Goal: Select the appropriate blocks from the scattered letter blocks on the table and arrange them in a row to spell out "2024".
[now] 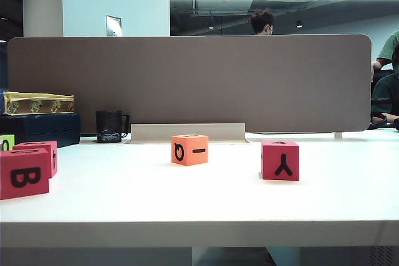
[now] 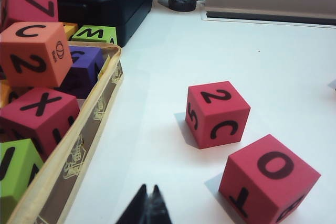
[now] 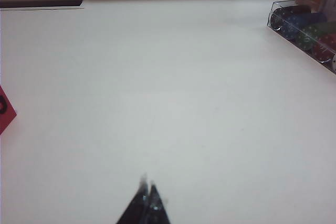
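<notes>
On the counter (image 1: 206, 200): four task blocks, namely two pinkish-red (image 1: 24, 173) far left, one orange (image 1: 189, 149) centre, one pinkish-red (image 1: 280, 161) right. Left hand (image 2: 148, 201) clenched, empty, near two red cubes. Right hand (image 3: 147, 200) clenched, empty, over bare counter.

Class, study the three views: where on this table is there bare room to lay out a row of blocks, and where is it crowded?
Free: the table in front of the orange block and the red Y block; also the wide patch ahead of the shut right gripper, bordered by a chip case. Crowded: the block-filled tray and two red blocks by the shut left gripper.
</notes>
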Robot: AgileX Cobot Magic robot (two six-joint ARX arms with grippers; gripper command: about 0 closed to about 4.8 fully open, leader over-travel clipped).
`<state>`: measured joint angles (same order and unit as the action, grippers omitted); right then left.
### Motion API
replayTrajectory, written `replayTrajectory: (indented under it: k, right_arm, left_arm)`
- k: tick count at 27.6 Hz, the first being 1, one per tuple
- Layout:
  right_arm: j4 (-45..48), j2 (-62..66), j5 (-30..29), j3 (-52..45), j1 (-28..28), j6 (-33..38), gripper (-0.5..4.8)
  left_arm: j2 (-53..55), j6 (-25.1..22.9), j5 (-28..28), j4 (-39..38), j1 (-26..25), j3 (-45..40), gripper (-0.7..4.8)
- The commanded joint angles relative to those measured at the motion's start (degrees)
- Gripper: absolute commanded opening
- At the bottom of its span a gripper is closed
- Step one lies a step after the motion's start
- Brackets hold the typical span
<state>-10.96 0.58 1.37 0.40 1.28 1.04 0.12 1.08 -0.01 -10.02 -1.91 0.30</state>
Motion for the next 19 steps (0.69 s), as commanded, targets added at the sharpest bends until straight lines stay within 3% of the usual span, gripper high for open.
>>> replayTrajectory:
  k: [1,12,19]
  right_arm:
    - [0.5,-0.7,0.0,-0.3,0.0,0.3,-0.01]
    - [0.8,-0.7,-1.4,-0.3,0.0,1.1,-0.01]
    - [5.0,-0.7,-15.4,-0.3,0.0,11.5,-0.01]
  left_arm:
    - [0.0,0.0,0.2,-0.6,0.0,0.0,-0.06]
    - [0.0,0.2,0.4,-0.6,0.0,0.0,-0.06]
    - [0.0,9.2,4.4,-0.2,0.0,0.0,-0.06]
